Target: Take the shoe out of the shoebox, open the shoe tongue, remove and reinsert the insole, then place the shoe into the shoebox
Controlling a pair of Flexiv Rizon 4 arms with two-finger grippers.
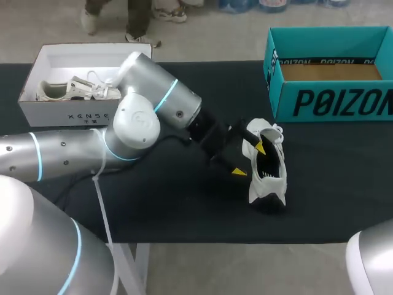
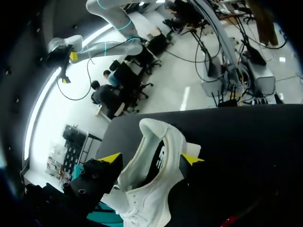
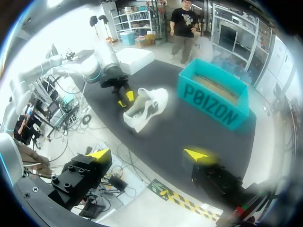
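Note:
A white shoe (image 1: 265, 184) stands on the black table (image 1: 159, 203), right of the middle, its dark inside showing from above. My left arm reaches across to it from the left. The left gripper (image 1: 249, 160) is open, its yellow tips spread at the shoe's left side. In the left wrist view the shoe (image 2: 151, 189) sits between the spread fingers of the left gripper (image 2: 150, 158), one tip on each side of its opening. The teal shoebox (image 1: 331, 101) stands open at the back right. My right gripper (image 3: 147, 154) hangs open and empty, off the table's front edge, far from the shoe (image 3: 144, 109).
A white shoebox (image 1: 67, 110) at the back left holds another white shoe (image 1: 67, 91). The same white box (image 3: 135, 59) and the teal shoebox (image 3: 213, 101) also show in the right wrist view. Bare black table lies between the two boxes and in front of the shoe.

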